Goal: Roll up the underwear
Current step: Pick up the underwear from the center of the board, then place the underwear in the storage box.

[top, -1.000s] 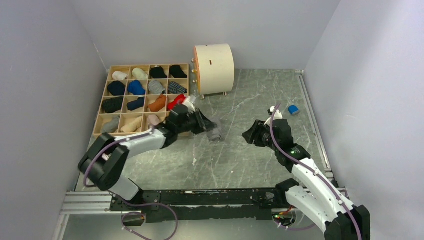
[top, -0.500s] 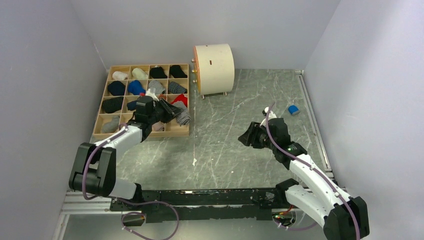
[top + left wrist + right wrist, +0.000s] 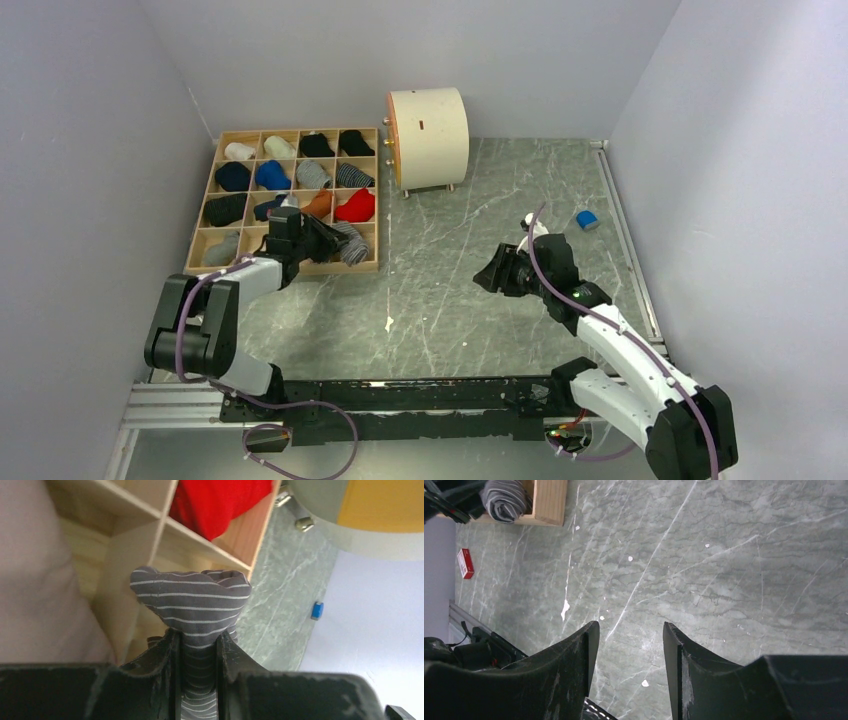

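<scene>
1. The left pincer (image 3: 199,641) is pinching the grey striped underwear (image 3: 192,597). Its two fingers press on the narrow waist of the bundle, and a rounded, rolled-looking head bulges out past the tips. Gripping it at the middle likely stops the roll from springing open.

2. The top view shows the left arm reaching to the near-right corner of the wooden tray (image 3: 300,131). The striped roll sits at the near row's rightmost compartment, just near of the one holding the red cloth (image 3: 220,500). That placement suggests the finished roll is being stowed among the other bundles. I cannot tell whether it already touches the compartment floor.

3. The striped roll runs from between the fingers to just beyond the tips, towards the right in the scene, so a release would leave it in or at that compartment.

4. The pink-beige underwear (image 3: 35,580) fills the left side of the left wrist view, just beside the pincer and not gripped.

5. The right pincer (image 3: 630,645) is spread and holds nothing. It hangs over bare table (image 3: 480,200), well apart from both garments and probably parked out of the way.
</scene>
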`<move>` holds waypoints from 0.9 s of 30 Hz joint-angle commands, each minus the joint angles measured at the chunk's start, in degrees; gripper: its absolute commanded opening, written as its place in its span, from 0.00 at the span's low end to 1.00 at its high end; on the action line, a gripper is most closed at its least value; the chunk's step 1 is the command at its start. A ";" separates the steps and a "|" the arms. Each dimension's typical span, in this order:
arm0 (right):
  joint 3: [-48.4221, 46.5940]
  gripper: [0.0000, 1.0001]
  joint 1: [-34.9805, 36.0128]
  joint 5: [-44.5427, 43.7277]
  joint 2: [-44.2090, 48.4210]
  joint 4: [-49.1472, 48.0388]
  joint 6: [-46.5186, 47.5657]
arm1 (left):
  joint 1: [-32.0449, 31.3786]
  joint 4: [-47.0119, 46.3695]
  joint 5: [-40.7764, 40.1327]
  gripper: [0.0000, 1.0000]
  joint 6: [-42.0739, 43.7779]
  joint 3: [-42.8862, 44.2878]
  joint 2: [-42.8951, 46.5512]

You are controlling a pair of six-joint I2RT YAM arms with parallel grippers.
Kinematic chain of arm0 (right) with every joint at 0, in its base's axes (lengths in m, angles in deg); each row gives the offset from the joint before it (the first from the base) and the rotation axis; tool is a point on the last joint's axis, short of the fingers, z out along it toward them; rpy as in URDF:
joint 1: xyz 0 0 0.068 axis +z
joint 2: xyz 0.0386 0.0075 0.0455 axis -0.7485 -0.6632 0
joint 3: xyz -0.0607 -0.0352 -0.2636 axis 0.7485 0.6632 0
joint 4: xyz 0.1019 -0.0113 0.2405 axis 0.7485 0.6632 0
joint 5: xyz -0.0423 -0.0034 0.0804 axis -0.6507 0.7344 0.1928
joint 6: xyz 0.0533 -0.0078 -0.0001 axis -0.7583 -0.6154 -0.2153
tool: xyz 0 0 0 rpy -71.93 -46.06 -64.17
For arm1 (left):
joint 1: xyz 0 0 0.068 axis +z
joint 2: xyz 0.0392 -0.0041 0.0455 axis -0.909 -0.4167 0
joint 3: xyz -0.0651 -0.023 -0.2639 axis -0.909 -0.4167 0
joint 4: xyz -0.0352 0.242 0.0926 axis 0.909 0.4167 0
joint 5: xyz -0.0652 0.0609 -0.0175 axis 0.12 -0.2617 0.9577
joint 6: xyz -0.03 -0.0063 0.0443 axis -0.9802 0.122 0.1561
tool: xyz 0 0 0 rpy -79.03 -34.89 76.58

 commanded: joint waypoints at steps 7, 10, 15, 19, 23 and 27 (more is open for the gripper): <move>-2.29 0.54 -0.16 2.11 -1.58 -3.84 1.15 | -3.96 4.39 -7.33 0.05 -3.23 1.83 -2.19; -2.11 0.54 -0.13 2.43 -1.56 -4.48 1.18 | -4.01 2.52 -7.52 0.05 -5.94 1.97 -3.31; -2.34 0.54 -0.15 3.65 -2.72 -4.27 2.02 | -4.64 2.46 -10.49 0.05 -12.26 3.65 -5.10; -2.26 0.54 -0.20 4.06 -3.30 -3.99 2.79 | -6.40 1.11 -12.65 0.05 -15.84 4.09 -6.41; -1.92 0.54 -0.20 4.94 -3.81 -4.49 2.76 | -8.11 7.44 -16.37 0.05 -16.05 6.53 -6.85; -1.55 0.54 -0.20 5.30 -3.86 -4.90 2.74 | -8.50 11.50 -19.45 0.05 -14.28 7.45 -7.38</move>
